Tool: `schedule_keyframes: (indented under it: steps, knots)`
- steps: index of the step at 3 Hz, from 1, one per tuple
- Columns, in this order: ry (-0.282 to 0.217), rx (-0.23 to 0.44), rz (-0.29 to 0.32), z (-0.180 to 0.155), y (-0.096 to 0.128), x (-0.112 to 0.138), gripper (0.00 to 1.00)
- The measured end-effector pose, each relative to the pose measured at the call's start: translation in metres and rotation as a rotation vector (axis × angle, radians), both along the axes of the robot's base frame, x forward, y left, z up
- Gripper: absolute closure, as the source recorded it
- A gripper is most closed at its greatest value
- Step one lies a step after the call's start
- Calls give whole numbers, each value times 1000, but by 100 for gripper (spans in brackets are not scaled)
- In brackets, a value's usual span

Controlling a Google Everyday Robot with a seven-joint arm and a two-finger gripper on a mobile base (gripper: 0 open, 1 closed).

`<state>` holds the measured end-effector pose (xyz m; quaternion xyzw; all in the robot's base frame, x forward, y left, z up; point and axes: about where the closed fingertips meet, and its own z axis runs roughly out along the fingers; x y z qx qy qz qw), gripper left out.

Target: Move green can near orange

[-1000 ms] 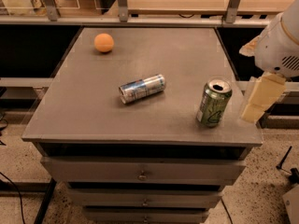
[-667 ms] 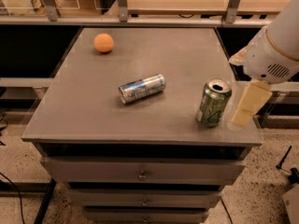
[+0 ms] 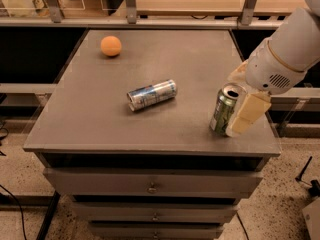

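Observation:
The green can [image 3: 223, 110] stands upright near the front right corner of the grey cabinet top [image 3: 100, 119]. The orange [image 3: 110, 46] lies at the far left of the top, well away from the can. My gripper [image 3: 241, 95] comes in from the right and is open at the can. One cream finger [image 3: 248, 114] stands against the can's right side and the other shows just behind its top. The can still rests on the surface.
A silver-and-blue can [image 3: 151, 94] lies on its side in the middle of the top, between the green can and the orange. The top's front edge is close to the green can. Drawers sit below, and a railing runs along the back.
My gripper has moved left and closer to the green can, from beside it to right against it. The can, the orange and the lying can have not moved.

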<state>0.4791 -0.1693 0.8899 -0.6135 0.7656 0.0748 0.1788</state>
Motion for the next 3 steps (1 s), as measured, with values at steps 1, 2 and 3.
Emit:
schedule_keyframes:
  steps: [1, 2, 3]
  knots:
    - [11, 24, 26, -1, 13, 1, 40]
    - [9, 22, 26, -1, 14, 1, 64]
    - [8, 21, 28, -1, 15, 1, 87]
